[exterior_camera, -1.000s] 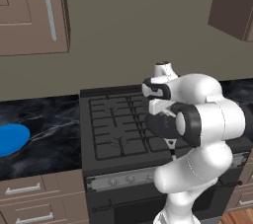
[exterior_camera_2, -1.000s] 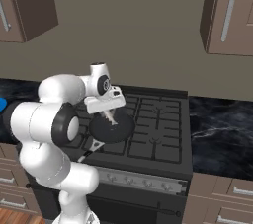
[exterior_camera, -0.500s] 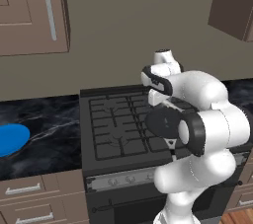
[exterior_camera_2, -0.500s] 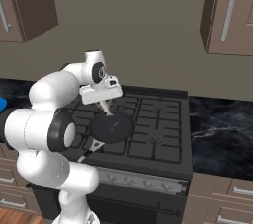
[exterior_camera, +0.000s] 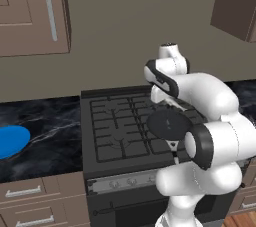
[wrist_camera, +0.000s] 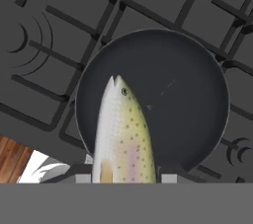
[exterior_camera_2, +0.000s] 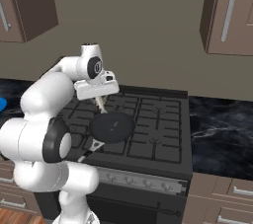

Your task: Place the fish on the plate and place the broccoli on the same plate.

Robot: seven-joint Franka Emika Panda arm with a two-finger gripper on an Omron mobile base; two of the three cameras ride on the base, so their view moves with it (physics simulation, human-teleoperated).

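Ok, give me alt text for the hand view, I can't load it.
A speckled fish hangs head-first from the shut claw, directly above a round black frying pan. The pan sits on the dark stove grate, with wood floor at the lower left corner.

- A black frying pan (exterior_camera_2: 111, 127) sits on the dark stove grates (exterior_camera_2: 148, 119), its handle (exterior_camera_2: 94, 146) pointing toward the front edge.
- The stove (exterior_camera: 117, 126) stands between stretches of black marbled countertop (exterior_camera: 55, 131).
- Brown wall cabinets (exterior_camera: 32, 11) with pale bar handles hang above.
- Brown drawers (exterior_camera: 30, 198) with pale handles run below the countertop.
- A strip of wooden floor (wrist_camera: 12, 161) shows beneath the stove.
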